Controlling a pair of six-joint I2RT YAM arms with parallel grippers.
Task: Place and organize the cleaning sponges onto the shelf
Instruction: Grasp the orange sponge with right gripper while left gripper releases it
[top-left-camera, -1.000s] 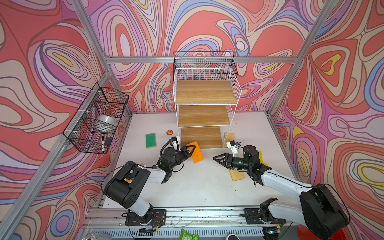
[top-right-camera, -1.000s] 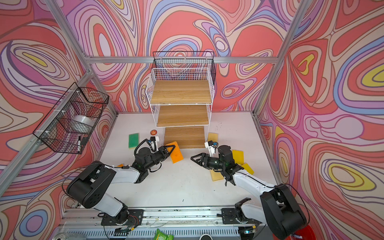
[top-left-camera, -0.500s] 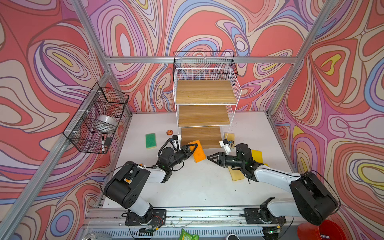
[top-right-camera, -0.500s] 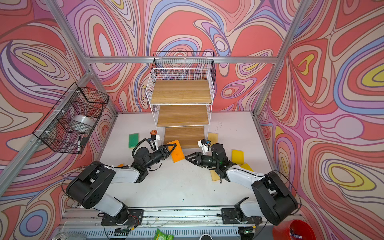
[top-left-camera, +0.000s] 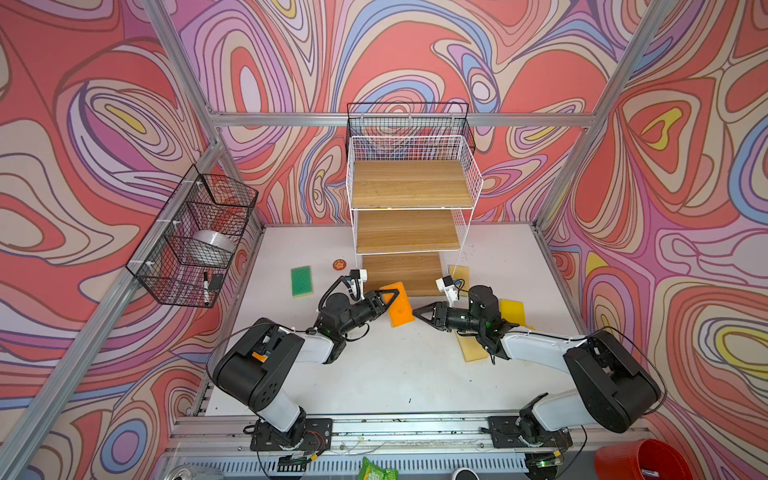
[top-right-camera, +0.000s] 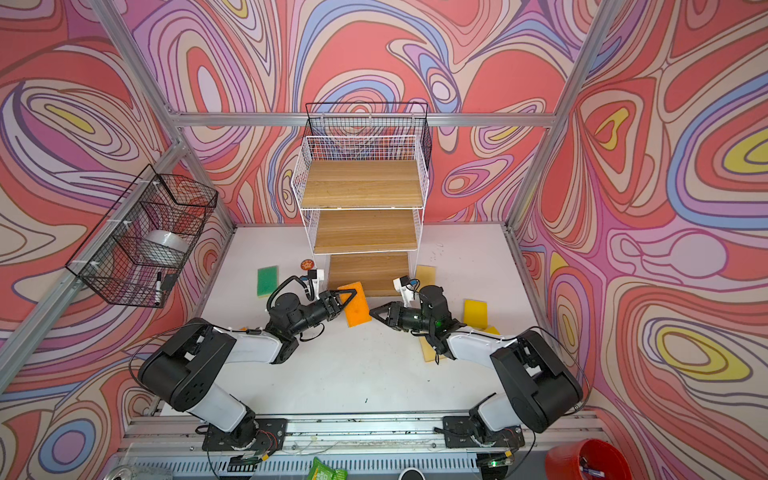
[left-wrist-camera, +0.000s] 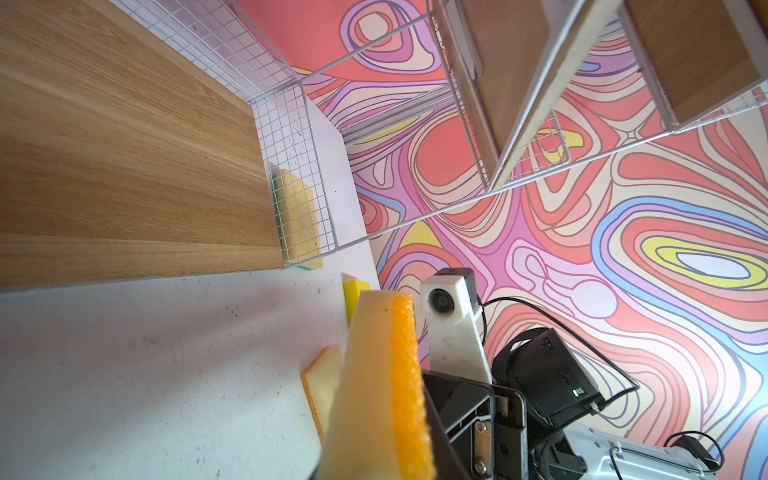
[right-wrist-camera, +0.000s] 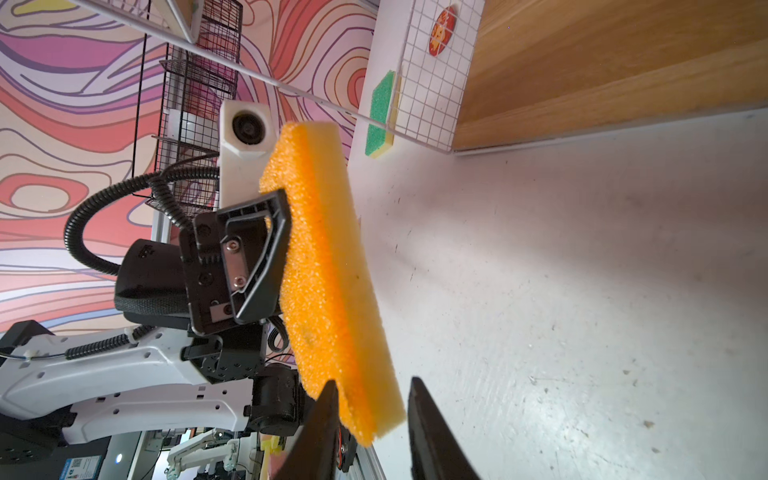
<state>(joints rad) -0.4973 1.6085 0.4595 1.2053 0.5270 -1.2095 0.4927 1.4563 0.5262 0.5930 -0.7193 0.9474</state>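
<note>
right claw (top-left-camera: 416, 310) advanced, narrowed, jaws apart astride orange sponge (top-left-camera: 401, 311) edge | left claw (top-left-camera: 392, 294) clamped on sponge

orange sponge (left-wrist-camera: 374, 395): cut off by my left wrist view's frame edge.
pale sponge (top-left-camera: 471, 352): right of centre, partly under my right arm (top-left-camera: 540, 349).

Between the jaws of the black left gripper (top-left-camera: 390, 296), the flat rectangular foam sponge (top-left-camera: 402, 311) is bright orange with a pale yellow back. Outward of those jaws lies a green-faced, yellow-backed foam pad (top-left-camera: 301, 281). Behind the black right gripper (top-left-camera: 417, 311) lies a bright yellow foam block (top-left-camera: 512, 311). Ahead, the white wire-mesh shelf (top-left-camera: 411, 185) has light wood-grain boards. The wall panels (top-left-camera: 124, 124) swirl red, pink, lilac and blue.
</note>
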